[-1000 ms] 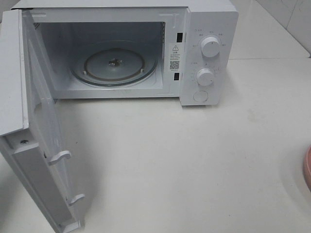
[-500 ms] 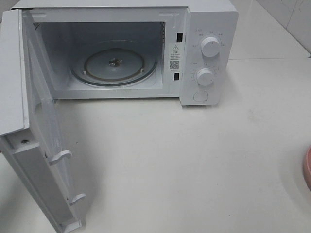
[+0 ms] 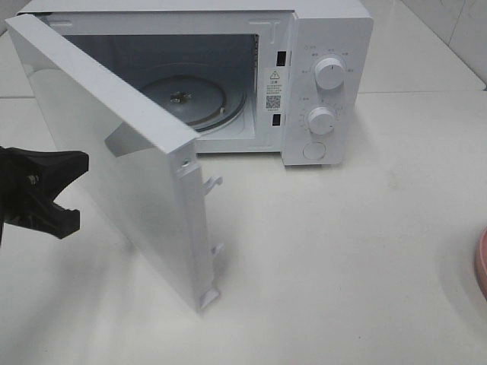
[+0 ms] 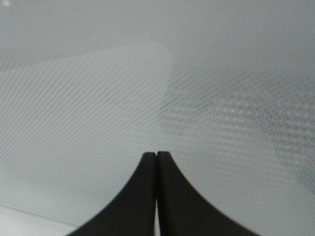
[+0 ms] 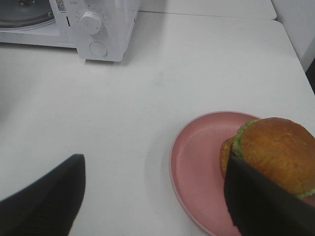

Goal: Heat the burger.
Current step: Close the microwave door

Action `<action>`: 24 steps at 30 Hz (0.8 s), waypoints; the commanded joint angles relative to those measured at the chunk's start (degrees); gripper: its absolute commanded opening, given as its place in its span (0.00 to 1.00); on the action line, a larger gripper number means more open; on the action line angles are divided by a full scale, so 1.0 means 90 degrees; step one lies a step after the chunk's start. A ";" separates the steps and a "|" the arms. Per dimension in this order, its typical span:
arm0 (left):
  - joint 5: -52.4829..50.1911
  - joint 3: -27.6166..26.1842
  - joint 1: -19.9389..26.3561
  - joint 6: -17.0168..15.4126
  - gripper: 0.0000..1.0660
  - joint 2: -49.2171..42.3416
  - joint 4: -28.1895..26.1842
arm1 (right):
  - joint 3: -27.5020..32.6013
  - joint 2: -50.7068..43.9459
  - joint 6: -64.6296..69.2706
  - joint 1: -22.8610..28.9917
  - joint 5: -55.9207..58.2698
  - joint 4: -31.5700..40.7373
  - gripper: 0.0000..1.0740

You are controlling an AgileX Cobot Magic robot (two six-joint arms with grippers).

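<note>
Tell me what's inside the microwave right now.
Only the glass turntable shows inside the microwave; no food is on its visible part. The half-swung door covers the left of the cavity. The burger sits on the pink plate outside.

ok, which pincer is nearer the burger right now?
Right. The right pincer is open beside the burger on its pink plate, one finger at the bun. The left pincer is shut, across the table by the microwave door.
</note>
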 commanded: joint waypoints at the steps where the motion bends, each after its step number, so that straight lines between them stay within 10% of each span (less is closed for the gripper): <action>1: 0.0057 -0.0286 -0.0567 0.0261 0.00 0.0236 -0.1203 | 0.0000 -0.0172 0.0013 -0.0038 -0.0051 0.0000 0.70; 12: 0.0083 -0.1286 -0.1655 0.0777 0.00 0.1127 -0.2591 | 0.0000 -0.0172 0.0013 -0.0038 -0.0051 0.0000 0.70; 24: 0.0490 -0.2279 -0.2126 0.0777 0.00 0.1725 -0.2827 | 0.0000 -0.0172 0.0013 -0.0038 -0.0051 0.0000 0.70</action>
